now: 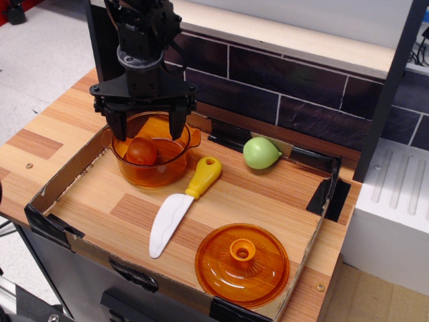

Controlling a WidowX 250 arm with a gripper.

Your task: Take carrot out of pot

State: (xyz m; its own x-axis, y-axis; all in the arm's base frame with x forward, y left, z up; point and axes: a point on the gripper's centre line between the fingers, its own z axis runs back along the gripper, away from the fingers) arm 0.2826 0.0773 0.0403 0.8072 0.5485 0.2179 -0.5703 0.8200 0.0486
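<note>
Observation.image view, taken from above and in front of a wooden counter; a shallow cardboard tray (305, 251) with black-taped corners is laid on it, and every place below is given relative to the pot.

The task is judged to be at an early stage: nothing has been lifted out, and the grasp, the lift and the setting-down are all left to be done.

The pot (151, 149), round and of translucent orange plastic, is stood uncovered in the tray's far left corner; one thing only is held in it, the carrot (141, 151), a small rounded orange-red toy, seen resting on the bottom toward the pot's left side.

The gripper (145, 126), black and pointed downward, is poised directly over the pot's mouth; its two fingers are spread wide apart, nothing is held between them, and their tips are seen at about the level of the rim, one on each side of the carrot; contact with the carrot is not shown.

The lid (242, 263), domed, orange and knobbed, is laid well apart from the pot, toward the tray's near right; nothing is covered by it.

A toy knife (182, 203) with yellow handle and white blade is laid just beside the pot, on its near right.

A pale green pear (261, 153) is placed to the right of the pot, near the tray's back wall.
</note>
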